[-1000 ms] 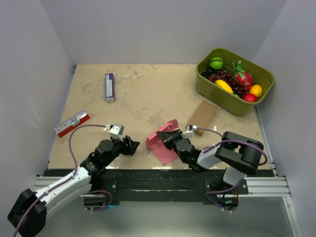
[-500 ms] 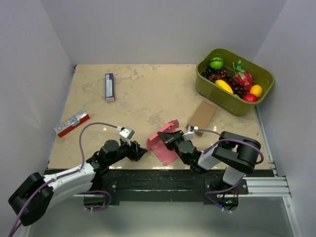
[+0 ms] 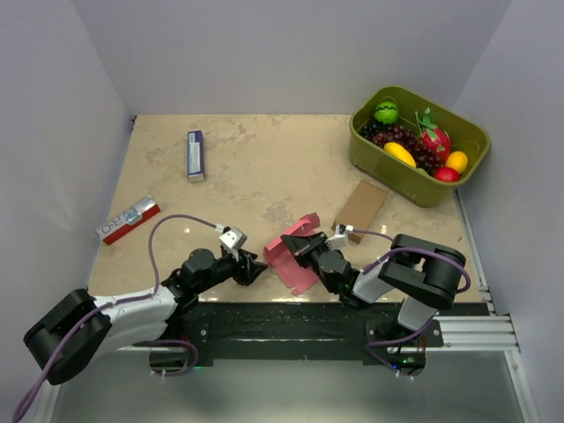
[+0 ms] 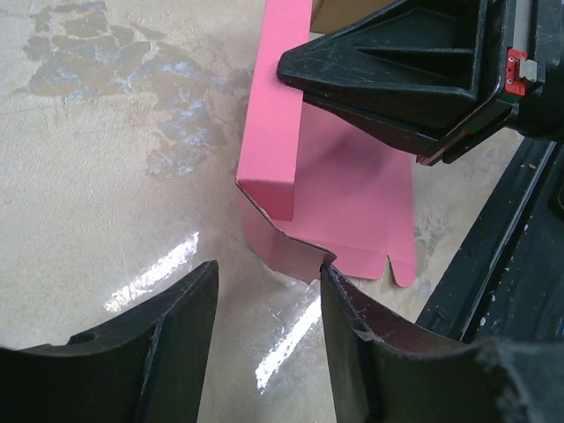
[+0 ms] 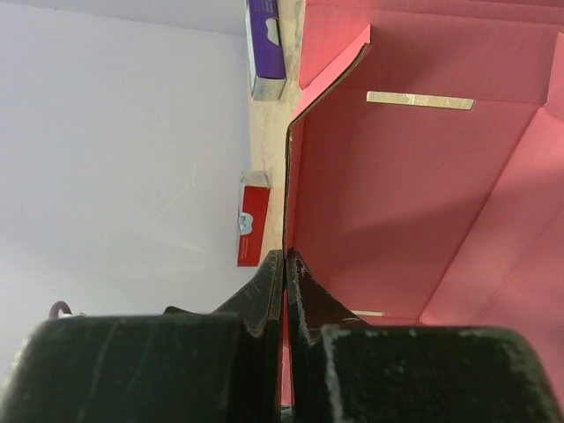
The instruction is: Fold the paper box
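Pinching the paper box (image 5: 397, 194), the right gripper (image 5: 285, 264) seems fully closed.

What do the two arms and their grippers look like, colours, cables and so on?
The left arm and right arm have black joints, white link shells and a looping purple cable each. The left gripper has scuffed, curved matte-black fingers; the right gripper has black wedge fingers tapering thin, with a small red tag on its body.

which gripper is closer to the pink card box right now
Right. The right gripper is shut on the edge of one panel of the thin pink card box. The left gripper is open, its fingertips just short of the box's corner flap.
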